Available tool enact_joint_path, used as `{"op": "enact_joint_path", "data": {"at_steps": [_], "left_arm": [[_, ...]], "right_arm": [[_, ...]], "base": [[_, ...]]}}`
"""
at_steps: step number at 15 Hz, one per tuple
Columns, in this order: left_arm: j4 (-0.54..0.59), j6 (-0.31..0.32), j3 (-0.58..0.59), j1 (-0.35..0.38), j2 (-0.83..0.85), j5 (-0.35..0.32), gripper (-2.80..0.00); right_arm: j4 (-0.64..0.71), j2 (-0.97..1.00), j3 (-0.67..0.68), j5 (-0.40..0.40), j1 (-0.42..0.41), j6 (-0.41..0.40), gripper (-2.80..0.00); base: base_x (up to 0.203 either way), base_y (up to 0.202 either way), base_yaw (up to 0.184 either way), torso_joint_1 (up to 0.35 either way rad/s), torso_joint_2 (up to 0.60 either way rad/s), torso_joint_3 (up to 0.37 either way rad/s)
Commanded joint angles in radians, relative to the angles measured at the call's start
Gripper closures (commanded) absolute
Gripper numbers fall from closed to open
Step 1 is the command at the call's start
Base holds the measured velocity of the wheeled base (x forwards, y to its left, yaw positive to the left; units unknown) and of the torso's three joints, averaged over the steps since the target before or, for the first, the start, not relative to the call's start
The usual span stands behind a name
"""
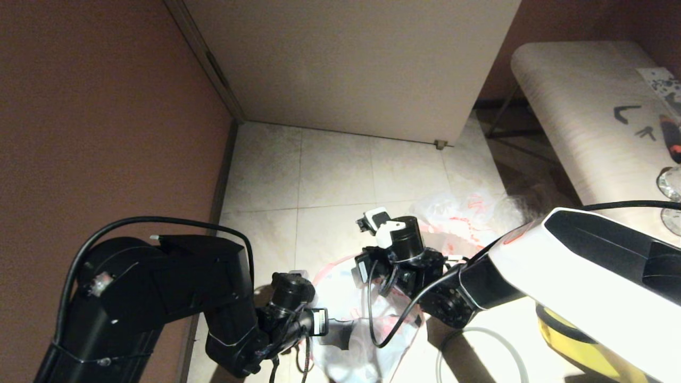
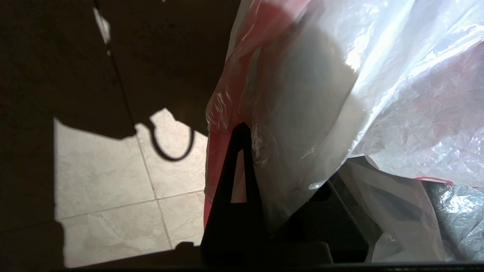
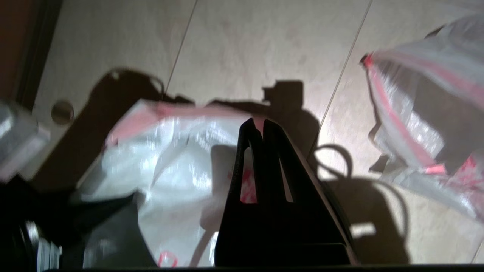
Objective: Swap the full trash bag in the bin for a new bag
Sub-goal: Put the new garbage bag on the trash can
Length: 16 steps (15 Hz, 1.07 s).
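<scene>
We see a thin see-through white plastic bag with red-orange edges, the new bag (image 1: 346,303), hanging limp near us in the middle of the floor, between the two arms. The left gripper (image 2: 249,151) is at the bag's left side. One dark finger (image 2: 236,177) shows in the left wrist view, and the plastic lies pressed right against it. The other finger is hidden behind the bag, so it looks like the fingers pinch the plastic, nearly closed.

The right gripper (image 3: 257,130) is at the bag's right side, just over its top edge. Its two black fingers (image 3: 281,166) are pressed together. We cannot tell if a bit of bag is caught between them, because the bag lies behind them in the right wrist view.

A second bag of the same kind, the full trash bag (image 1: 457,213), lies on the pale floor tiles (image 1: 330,170) farther away and to the right, apart from both grippers. It looks puffed up. What is inside is hard to make out.

In the left wrist view we see something dark and shiny (image 2: 453,211) under the hanging bag, but we cannot tell what it is. A yellow thing (image 1: 569,340) peeks out under the white right arm (image 1: 585,266), mostly hidden.
</scene>
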Motion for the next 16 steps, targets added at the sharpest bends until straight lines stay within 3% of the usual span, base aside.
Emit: {"op": "enact_joint_path", "data": {"at_steps": [1,16], "left_arm": [[-0.006,-0.004,0.001,0.000,-0.002,0.001,0.00],[-0.006,-0.002,-0.002,0.002,0.000,0.001,0.00]], "right_arm": [[-0.003,0.016,0.030,-0.001,0.009,0.008,0.00],[0.110,0.252,-0.309,0.014,-0.079,-0.016,0.00]], "base": [[0.000,0.000,0.000,0.000,0.00,0.000],[0.000,0.000,0.000,0.000,0.00,0.000]]}}
